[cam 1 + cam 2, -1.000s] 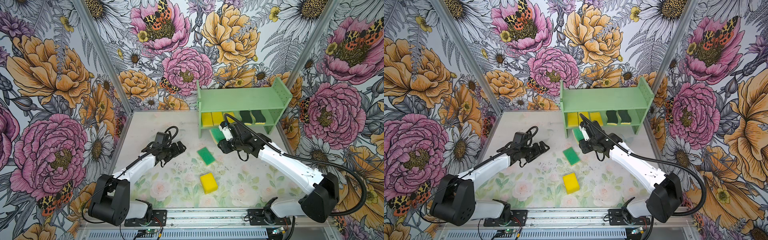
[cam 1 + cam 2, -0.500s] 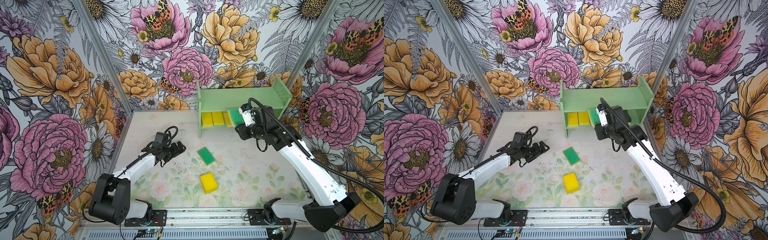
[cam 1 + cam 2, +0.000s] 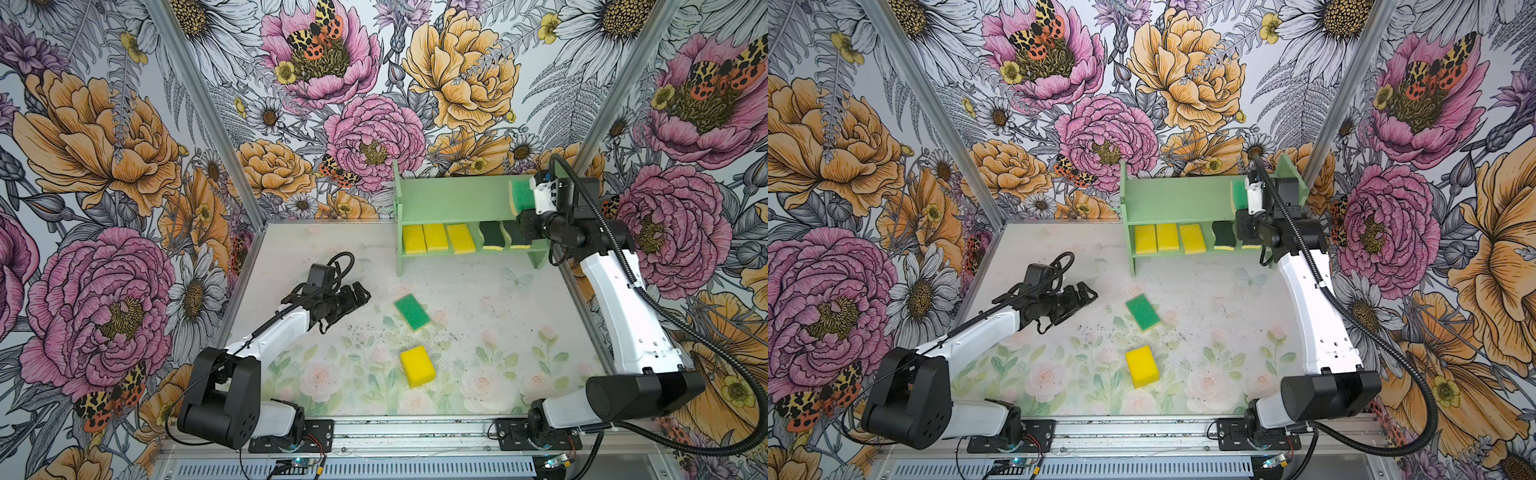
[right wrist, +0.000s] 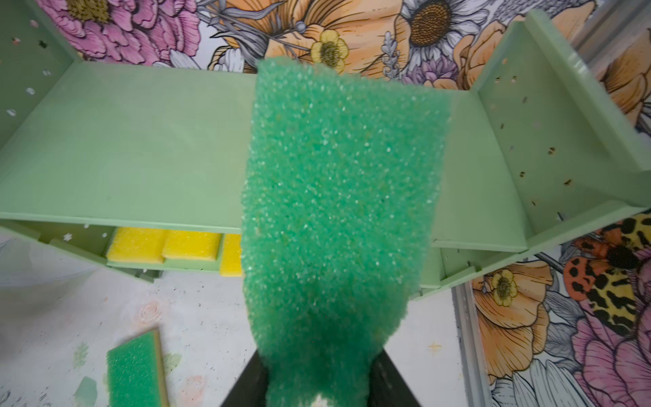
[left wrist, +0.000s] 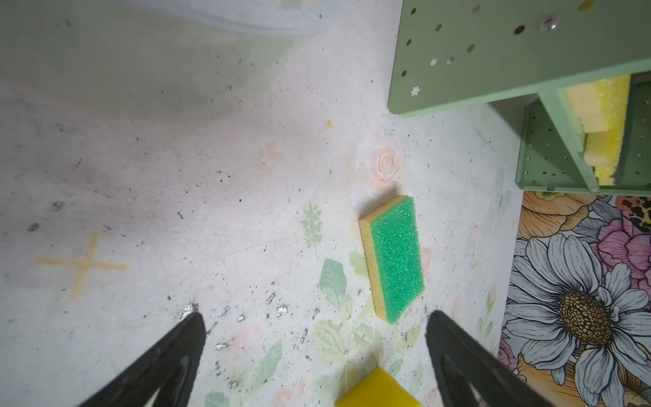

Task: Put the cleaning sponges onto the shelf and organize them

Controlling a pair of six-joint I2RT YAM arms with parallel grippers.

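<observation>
The mint-green shelf (image 3: 453, 199) (image 3: 1175, 199) stands at the back right. Its lower tier holds three yellow sponges (image 3: 436, 237) (image 4: 165, 245) and two wavy dark-green ones (image 3: 492, 236). My right gripper (image 3: 534, 195) (image 4: 318, 384) is shut on a teal-topped sponge (image 3: 519, 194) (image 3: 1239, 194) (image 4: 341, 183), held over the right end of the bare upper tier. On the table lie another teal-topped sponge (image 3: 412, 312) (image 5: 394, 257) and a plain yellow one (image 3: 417, 366) (image 5: 378, 389). To their left my left gripper (image 3: 359, 293) (image 5: 315, 317) hangs open and holds nothing.
Flower-printed walls (image 3: 124, 166) close in the table on three sides, and the shelf's right panel (image 4: 535, 123) stands close to the right wall. A metal rail (image 3: 415, 432) runs along the front edge. The right arm (image 3: 623, 311) stretches along the right side.
My right gripper has carried the teal-topped sponge from the table in front of the shelf up and right to the upper tier's right end. The left arm has not moved.
</observation>
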